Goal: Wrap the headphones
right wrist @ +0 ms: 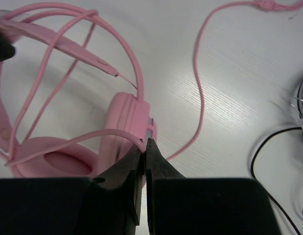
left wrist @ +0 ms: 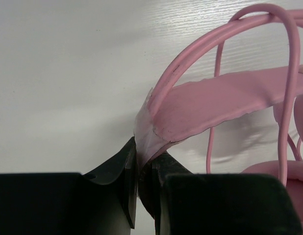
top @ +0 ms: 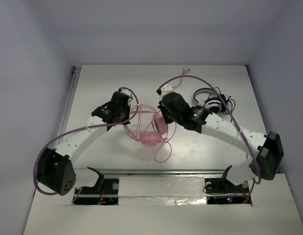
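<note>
The pink headphones (top: 152,136) are held up off the white table between my two grippers, with the thin pink cable (top: 164,152) looped over and around them. My left gripper (top: 126,115) is shut on the left end of the pink headband (left wrist: 225,98); in the left wrist view the jaws (left wrist: 144,157) pinch its pale tip. My right gripper (top: 164,117) is shut on the pink cable; in the right wrist view (right wrist: 145,146) it grips the cable just in front of an ear cup (right wrist: 124,122). More cable (right wrist: 200,98) trails off to the upper right.
Black-and-white headphones (top: 210,100) with a thin black cable (right wrist: 269,142) lie right of my right gripper, at the back right. The table's (top: 117,78) raised left rail and the grey walls bound the area.
</note>
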You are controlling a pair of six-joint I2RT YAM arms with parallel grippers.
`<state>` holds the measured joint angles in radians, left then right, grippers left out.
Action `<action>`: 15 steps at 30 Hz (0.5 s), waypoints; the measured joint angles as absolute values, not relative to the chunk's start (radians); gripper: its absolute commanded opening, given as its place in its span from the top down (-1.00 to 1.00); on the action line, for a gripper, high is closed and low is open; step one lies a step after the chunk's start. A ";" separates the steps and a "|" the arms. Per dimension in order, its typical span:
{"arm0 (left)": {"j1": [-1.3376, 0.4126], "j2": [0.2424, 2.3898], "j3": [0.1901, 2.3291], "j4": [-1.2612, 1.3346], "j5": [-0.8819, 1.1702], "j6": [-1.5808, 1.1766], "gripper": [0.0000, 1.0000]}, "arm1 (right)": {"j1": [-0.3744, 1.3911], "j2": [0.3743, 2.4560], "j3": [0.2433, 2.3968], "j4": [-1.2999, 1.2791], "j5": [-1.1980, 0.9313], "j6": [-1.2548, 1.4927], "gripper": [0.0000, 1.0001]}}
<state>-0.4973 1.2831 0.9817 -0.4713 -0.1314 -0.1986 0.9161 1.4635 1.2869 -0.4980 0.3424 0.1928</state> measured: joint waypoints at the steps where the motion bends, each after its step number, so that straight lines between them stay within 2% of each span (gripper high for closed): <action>1: -0.497 1.283 0.982 -0.467 -0.126 -0.197 1.00 | 0.908 1.464 1.280 -0.496 0.350 0.191 1.00; 6: -0.497 1.283 0.982 -0.459 -0.081 -0.181 1.00 | 0.895 1.468 1.253 -0.482 0.389 0.179 0.87; 9: -0.497 1.283 0.984 -0.458 -0.045 -0.173 1.00 | 0.894 1.468 1.240 -0.454 0.412 0.172 0.71; 15: -0.497 1.283 1.016 -0.448 0.082 -0.145 1.00 | 0.859 1.467 1.180 -0.335 0.411 0.162 0.67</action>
<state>-0.4973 1.2835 1.0161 -0.4477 0.0822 -0.1448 0.8593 1.4670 1.1805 -0.3347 0.4110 0.1616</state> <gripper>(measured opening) 0.088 0.157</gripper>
